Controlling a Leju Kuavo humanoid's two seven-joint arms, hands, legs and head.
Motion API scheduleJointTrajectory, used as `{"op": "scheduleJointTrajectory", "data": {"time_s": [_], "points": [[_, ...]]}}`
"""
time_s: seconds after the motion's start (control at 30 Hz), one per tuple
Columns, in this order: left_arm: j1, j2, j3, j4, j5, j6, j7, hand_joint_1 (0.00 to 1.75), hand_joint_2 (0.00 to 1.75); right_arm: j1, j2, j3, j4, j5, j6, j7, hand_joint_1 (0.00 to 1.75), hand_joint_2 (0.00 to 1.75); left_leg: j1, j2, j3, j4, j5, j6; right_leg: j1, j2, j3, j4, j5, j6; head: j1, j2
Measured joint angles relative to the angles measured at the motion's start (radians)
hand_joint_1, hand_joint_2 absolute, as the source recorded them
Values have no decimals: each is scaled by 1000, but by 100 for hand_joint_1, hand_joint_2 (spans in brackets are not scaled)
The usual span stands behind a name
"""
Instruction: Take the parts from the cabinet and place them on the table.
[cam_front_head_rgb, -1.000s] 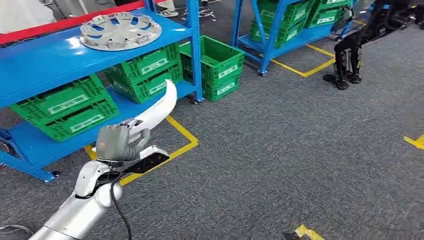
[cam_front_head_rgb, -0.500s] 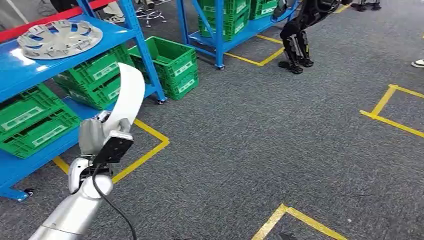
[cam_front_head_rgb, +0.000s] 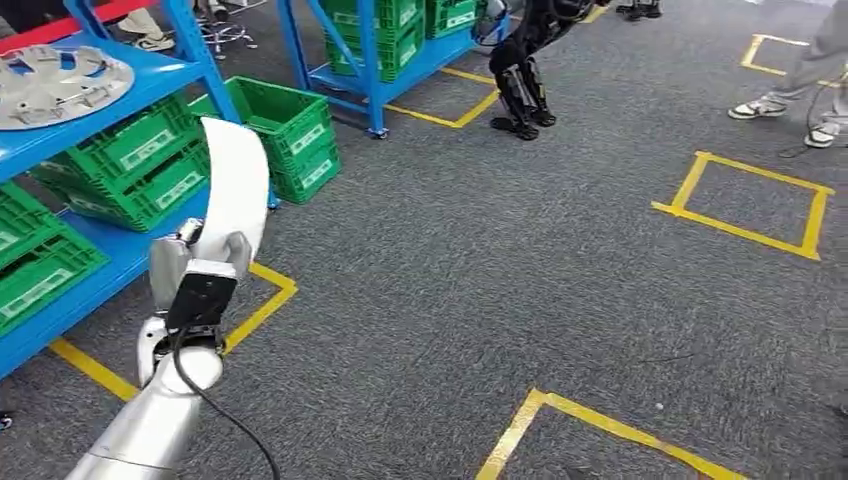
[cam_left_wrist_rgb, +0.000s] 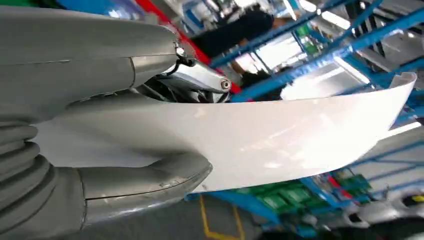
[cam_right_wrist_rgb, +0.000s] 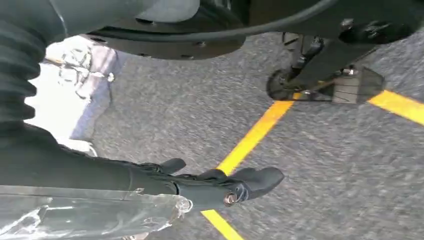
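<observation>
A long, curved white panel part (cam_front_head_rgb: 235, 185) stands nearly upright in my left hand (cam_front_head_rgb: 186, 262), which grips its lower end above the grey carpet. In the left wrist view the same white part (cam_left_wrist_rgb: 280, 135) runs away from my left hand (cam_left_wrist_rgb: 60, 195), with the thick grey thumb under it and fingers over it. My right hand (cam_right_wrist_rgb: 210, 187) hangs over the carpet near a yellow floor line, its dark fingers stretched out and holding nothing.
A blue shelf rack (cam_front_head_rgb: 150, 80) at the left carries a silver hubcap (cam_front_head_rgb: 55, 85) and green crates (cam_front_head_rgb: 130, 165). A green crate (cam_front_head_rgb: 285, 125) stands on the floor beside it. Further back are a second blue rack (cam_front_head_rgb: 370, 60), another robot's black legs (cam_front_head_rgb: 520, 85) and a person's shoes (cam_front_head_rgb: 790, 105).
The camera has swung to the right, so the racks slide to the left of the picture. The white part stays in my left hand and now stands more upright.
</observation>
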Motion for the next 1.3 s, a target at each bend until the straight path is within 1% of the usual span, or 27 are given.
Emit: {"op": "scheduleJointTrajectory", "data": {"time_s": [0.03, 0.07, 0.1, 0.23, 0.27, 0.3, 0.37, 0.43, 0.47, 0.53, 0.57, 0.6, 0.67, 0.73, 0.77, 0.8, 0.83, 0.9, 0.93, 0.97, 1.03, 1.07, 1.1, 1.13, 1.23, 1.27, 1.3], "points": [[3, -3, 3, -8, 35, -19, -19, 175, 175, 1, 0, 0, 0, 0, 1, -2, 0, 175, 0, 10, 2, 0, -1, -3, 0, -23, 65, -115, 45, 1, 0, 0], [5, -3, 7, -16, 58, -32, -32, 175, 175, 0, 1, 0, 0, 1, 1, -2, 0, 175, -4, 15, 3, 0, 0, -8, 2, -74, 98, -181, 50, 2, 1, 0], [8, -3, 14, -24, 84, -48, -45, 175, 175, -4, 4, 0, 0, 2, 1, -5, 0, 175, -13, 22, -2, 5, -1, -14, 7, -73, 104, -193, 52, -14, 3, 0], [22, -4, 26, -41, 124, -83, -62, 175, 175, 3, 5, 0, 0, 4, 3, -8, 0, 175, -11, 53, -7, 5, -2, -34, 8, -29, 89, -192, 63, -51, 0, 0], [22, -4, 28, -43, 129, -90, -62, 175, 175, 5, 8, 0, 0, 2, 3, -9, 0, 175, -8, 21, -11, 21, -21, -38, 5, -22, 86, -193, 66, -56, -1, 0], [25, -3, 32, -46, 134, -99, -63, 175, 175, 5, 7, 0, 0, 2, 3, -10, 0, 175, -7, -18, -36, 85, -67, -40, 4, -12, 81, -193, 70, -63, -4, 0], [36, -1, 38, -48, 143, -112, -63, 175, 175, 1, 7, 0, 0, 0, 1, -13, 0, 175, -7, -42, -112, 255, -148, -40, 5, 10, 72, -193, 77, -73, -6, 0], [49, 0, 45, -49, 143, -118, -63, 175, 175, 3, 7, 0, 0, -2, 1, -13, 0, 175, -8, -47, -149, 331, -165, -37, 6, 38, 64, -193, 84, -74, -6, 0], [52, 0, 47, -49, 143, -121, -63, 175, 175, 6, 7, 0, 0, -3, 1, -13, 0, 175, -8, -47, -137, 306, -139, -35, 6, 51, 60, -193, 88, -72, -7, 0], [54, 0, 47, -54, 143, -128, -67, 175, 175, 6, 7, 0, 0, -4, 1, -15, 0, 175, -5, -62, -52, 143, -48, -31, 5, 80, 55, -192, 95, -65, -7, 0], [54, 0, 48, -57, 143, -132, -69, 175, 175, 5, 7, 0, 0, -3, 1, -14, 0, 175, -2, -92, -9, 64, -20, -30, 4, 91, 54, -190, 97, -62, -8, 0], [54, 1, 48, -58, 143, -137, -72, 175, 175, 4, 7, 0, 0, -3, 1, -14, 0, 175, 3, -129, 11, 17, -28, -31, 13, 100, 43, -179, 97, -57, -10, 0], [60, 0, 48, -60, 143, -144, -74, 175, 175, 6, 7, 0, 0, -3, 1, -14, 0, 175, 1, -115, 2, 22, -28, -29, 7, 114, 32, -181, 105, -49, -9, 0], [61, 1, 48, -60, 141, -151, -75, 175, 175, 14, 7, 0, 0, -3, 1, -14, 0, 175, 4, -94, 1, 17, -18, -14, 4, 133, 24, -187, 114, -36, -10, 0], [59, 0, 48, -63, 139, -153, -76, 175, 175, 14, 6, 0, 0, -3, 0, -13, 0, 175, 5, -81, 2, 16, -16, -10, 8, 96, 19, -173, 101, -32, -7, 0], [60, -1, 48, -65, 133, -153, -77, 175, 175, 11, 7, 0, 0, -2, -2, -12, 0, 175, 4, -73, 1, 16, -16, -6, 10, 52, -1, -128, 68, -27, 4, 0], [61, 1, 48, -66, 129, -153, -79, 175, 175, 7, 6, 0, 0, -1, -2, -11, 0, 175, 1, -63, 1, 16, -17, -2, 7, 30, -34, -50, 25, -21, 4, 0], [64, 4, 49, -66, 121, -153, -79, 175, 175, 1, 6, 0, 0, 0, -3, -11, 0, 175, 0, -37, 1, 16, -18, -1, 5, 14, -104, 115, -44, -14, 4, 0], [64, 5, 49, -66, 120, -153, -79, 175, 175, -1, 6, -1, 0, 1, -3, -10, 0, 175, 0, -24, 2, 16, -19, -1, 4, 11, -117, 146, -49, -12, 3, 0], [64, 5, 49, -66, 119, -153, -79, 175, 175, -1, 6, -1, 0, 2, -3, -10, 0, 175, 0, -13, 3, 17, -20, -3, 3, 9, -101, 123, -30, -11, 4, 0], [64, 5, 49, -67, 119, -153, -79, 175, 175, 2, 5, -1, 0, 3, -3, -6, 0, 175, 1, 6, 9, 17, -24, -8, 2, -6, -7, -45, 47, -12, 4, 0], [64, 5, 49, -68, 119, -153, -79, 175, 175, 4, 4, -1, 0, 4, -3, -6, 0, 175, 1, 14, 14, 17, -29, -13, 3, -43, 48, -138, 80, -12, 4, 0], [63, 5, 49, -69, 119, -153, -79, 175, 175, 3, 8, 0, 0, 5, -2, -6, 0, 175, -9, 21, 15, 17, -32, -18, 16, -80, 66, -167, 59, -15, 7, 0], [61, 6, 49, -69, 119, -153, -79, 175, 175, 2, 10, 0, 0, 5, -2, -8, 0, 175, -12, 28, 14, 20, -34, -22, 10, -60, 63, -171, 68, -30, 5, 0], [61, 4, 48, -69, 119, -153, -79, 175, 175, 6, 11, 0, 0, 6, 1, -8, 0, 175, -9, 55, 19, 13, -37, -37, 15, -28, 55, -171, 66, -50, 7, 0], [60, 4, 48, -72, 119, -153, -79, 175, 175, 7, 12, 0, 0, 5, 1, -8, 0, 175, -5, 39, 19, 19, -47, -45, 7, -17, 60, -177, 69, -56, 5, 0], [60, 4, 48, -74, 119, -153, -80, 175, 175, 8, 14, 0, 0, 5, 1, -8, 0, 175, -4, -9, 5, 54, -69, -46, 6, -8, 61, -177, 69, -61, 3, 0]]}}
